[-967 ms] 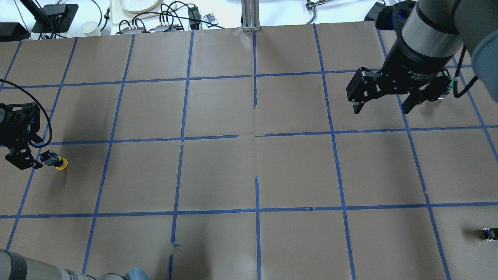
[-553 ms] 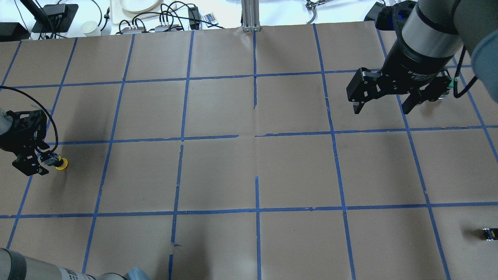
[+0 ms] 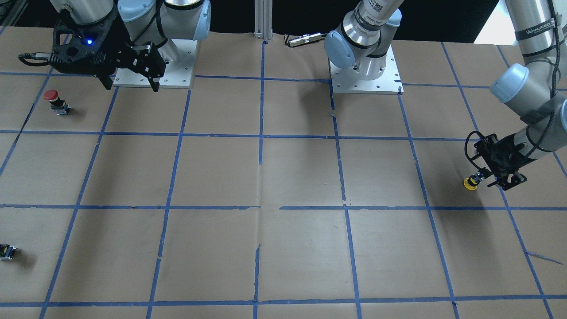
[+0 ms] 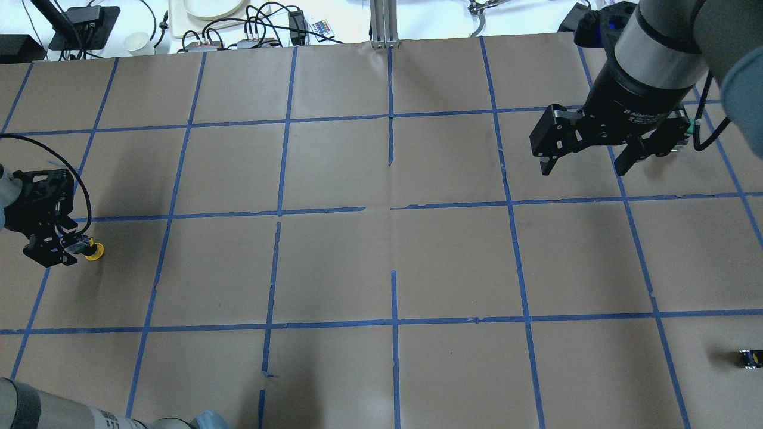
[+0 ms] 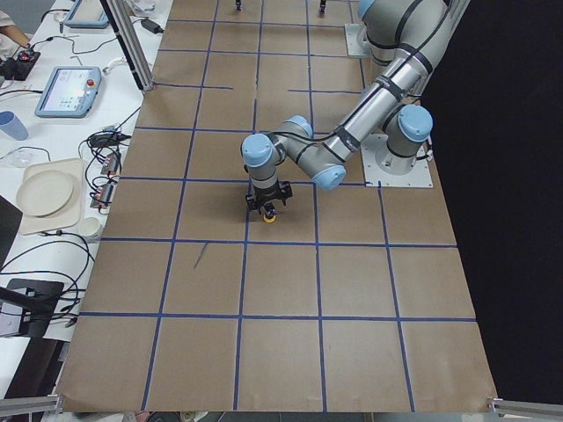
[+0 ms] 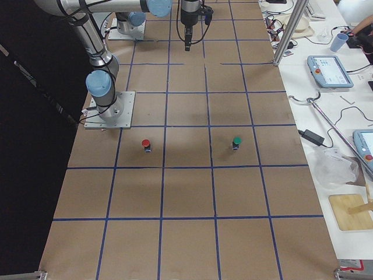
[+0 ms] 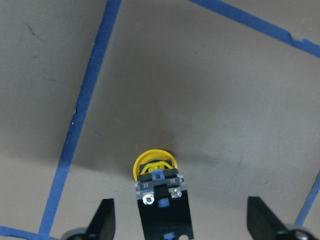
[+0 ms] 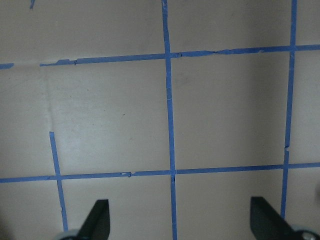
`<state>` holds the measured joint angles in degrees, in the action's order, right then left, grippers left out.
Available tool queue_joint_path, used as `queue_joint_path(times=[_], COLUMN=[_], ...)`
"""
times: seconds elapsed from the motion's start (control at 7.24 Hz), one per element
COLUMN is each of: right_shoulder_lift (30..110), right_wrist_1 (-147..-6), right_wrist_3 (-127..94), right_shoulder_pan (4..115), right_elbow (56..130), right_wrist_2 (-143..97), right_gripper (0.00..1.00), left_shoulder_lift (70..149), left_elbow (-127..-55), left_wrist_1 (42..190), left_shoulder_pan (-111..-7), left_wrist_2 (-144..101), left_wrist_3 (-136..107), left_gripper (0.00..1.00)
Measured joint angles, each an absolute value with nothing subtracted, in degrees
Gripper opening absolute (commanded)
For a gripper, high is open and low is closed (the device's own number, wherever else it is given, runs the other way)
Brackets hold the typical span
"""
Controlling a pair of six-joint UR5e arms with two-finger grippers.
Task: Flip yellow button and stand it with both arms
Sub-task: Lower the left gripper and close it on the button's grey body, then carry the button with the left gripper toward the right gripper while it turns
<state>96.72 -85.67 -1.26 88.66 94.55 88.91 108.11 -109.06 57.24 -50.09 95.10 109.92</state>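
Observation:
The yellow button [image 4: 93,251] lies on its side at the table's far left, its cap pointing away from my left gripper [image 4: 67,245]. The left gripper is open, low over the paper, with one finger on each side of the button's black and grey base. In the left wrist view the yellow cap [image 7: 155,166] and base sit between the spread fingertips [image 7: 104,220], untouched. It also shows in the front view [image 3: 470,183] and the left side view [image 5: 269,214]. My right gripper [image 4: 584,168] is open and empty, hovering high at the far right.
A red-capped button [image 3: 52,98] stands near the right arm's base plate [image 3: 133,79]. A green-capped button [image 6: 236,142] stands beside it across one square. The red-capped button's dark base shows at the right edge of the top view. Blue tape gridlines cover the brown paper.
My left gripper has come down over the button, so its fingers now straddle the base. The button has stayed put. The right arm has hardly moved.

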Motion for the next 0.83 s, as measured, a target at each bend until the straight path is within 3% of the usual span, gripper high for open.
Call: queue_joint_path(times=[0.14, 0.28, 0.41, 0.83], right_shoulder_lift=[96.84, 96.96, 96.99, 97.06], right_wrist_1=[-85.64, -85.62, -85.61, -85.56], right_wrist_3=[-1.34, -1.38, -1.40, -1.37], right_shoulder_pan=[88.65, 88.66, 88.66, 88.52], right_elbow=[94.54, 94.55, 94.56, 94.55], right_wrist_2=[88.96, 88.96, 88.93, 88.96], right_gripper=[1.00, 1.00, 1.00, 1.00], left_shoulder_lift=[108.27, 108.33, 108.33, 105.61], left_elbow=[-109.11, -109.14, -109.16, -108.46], left_wrist_1=[56.53, 55.74, 55.15, 59.28], left_shoulder_pan=[-50.10, -50.10, -50.10, -50.31], left_wrist_2=[95.10, 95.07, 95.00, 89.94], left_wrist_3=[110.87, 111.66, 111.91, 110.13], left_gripper=[0.25, 0.18, 0.13, 0.13])
